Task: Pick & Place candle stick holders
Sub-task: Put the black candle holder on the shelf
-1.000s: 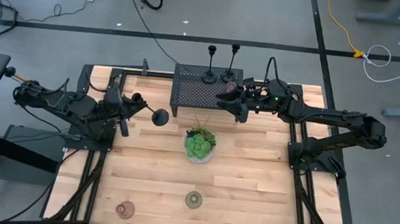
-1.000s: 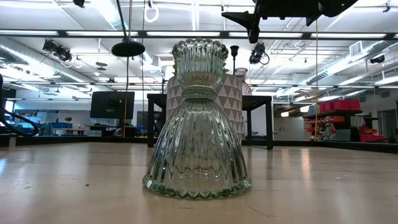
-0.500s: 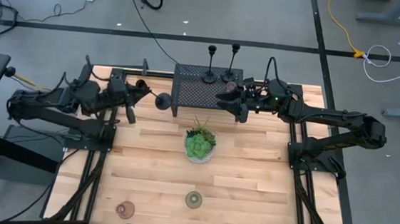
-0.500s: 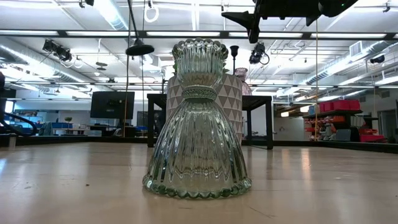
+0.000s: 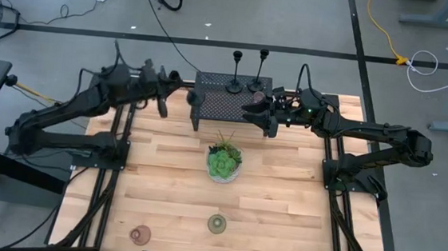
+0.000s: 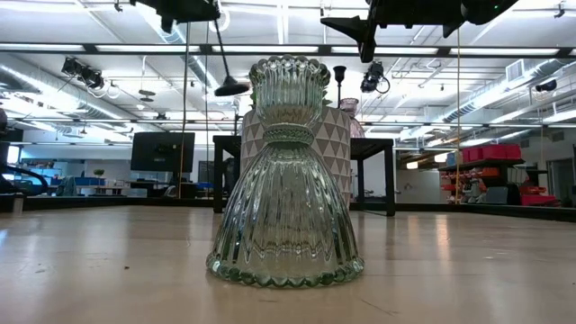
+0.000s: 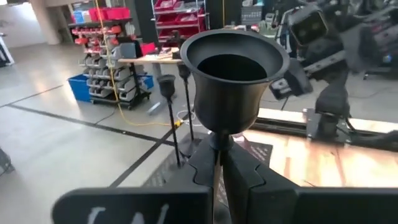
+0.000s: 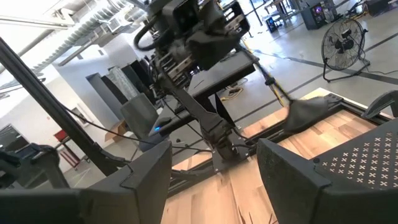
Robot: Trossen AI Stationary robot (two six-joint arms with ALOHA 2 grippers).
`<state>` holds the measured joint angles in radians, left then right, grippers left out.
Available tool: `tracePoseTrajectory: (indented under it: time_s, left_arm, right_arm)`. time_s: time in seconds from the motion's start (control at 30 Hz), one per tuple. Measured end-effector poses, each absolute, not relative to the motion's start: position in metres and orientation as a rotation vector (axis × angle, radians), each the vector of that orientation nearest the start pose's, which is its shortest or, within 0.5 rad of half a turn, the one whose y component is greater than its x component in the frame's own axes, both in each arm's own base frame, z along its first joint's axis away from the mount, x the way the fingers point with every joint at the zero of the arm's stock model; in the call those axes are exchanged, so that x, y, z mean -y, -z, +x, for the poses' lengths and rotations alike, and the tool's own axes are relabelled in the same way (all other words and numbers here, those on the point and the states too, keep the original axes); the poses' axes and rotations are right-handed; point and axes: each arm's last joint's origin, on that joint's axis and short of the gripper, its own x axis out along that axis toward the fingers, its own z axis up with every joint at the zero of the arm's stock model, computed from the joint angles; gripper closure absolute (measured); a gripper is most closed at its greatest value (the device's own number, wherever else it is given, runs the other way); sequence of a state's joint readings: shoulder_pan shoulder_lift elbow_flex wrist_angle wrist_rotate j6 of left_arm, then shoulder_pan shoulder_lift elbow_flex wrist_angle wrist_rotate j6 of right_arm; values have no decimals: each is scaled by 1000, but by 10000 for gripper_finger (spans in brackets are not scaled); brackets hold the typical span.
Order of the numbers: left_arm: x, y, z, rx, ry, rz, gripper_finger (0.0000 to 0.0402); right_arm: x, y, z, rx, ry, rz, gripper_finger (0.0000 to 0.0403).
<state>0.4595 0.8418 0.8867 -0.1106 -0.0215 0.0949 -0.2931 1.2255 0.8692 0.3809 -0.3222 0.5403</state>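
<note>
left gripper (image 7: 217, 180) clamping black candle holder (image 7: 233, 74) stem; right gripper (image 5: 255, 112) wide, empty; no legible writing

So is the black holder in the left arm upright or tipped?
Upright. The black holder is roughly upright in the shut left gripper, base toward the mesh rack.

left gripper (image 5: 164, 98) at table's back-left edge, fingers clamped together, arm reaching forward, right gripper (image 5: 257, 112) at back centre-right, fingers spread, arm extended sideways

Workshop (red parts bins (image 7: 106, 12), shelving)
</note>
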Motion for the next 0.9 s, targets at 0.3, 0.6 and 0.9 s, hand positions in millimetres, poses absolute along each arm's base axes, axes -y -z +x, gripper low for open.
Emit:
tracePoseTrajectory:
  time_s: [0.3,0.6,0.9]
  left_arm:
    - [-145,-347,179,-78,-455,6,389]
    - [-191,-328,193,-10,-404,-60,389]
    - [-222,-320,208,-35,-419,-103,389]
  right_arm:
    - [71,-325,267,15,-35,533,167]
    - [71,-325,267,15,-35,533,167]
    - [71,-325,267,15,-35,533,167]
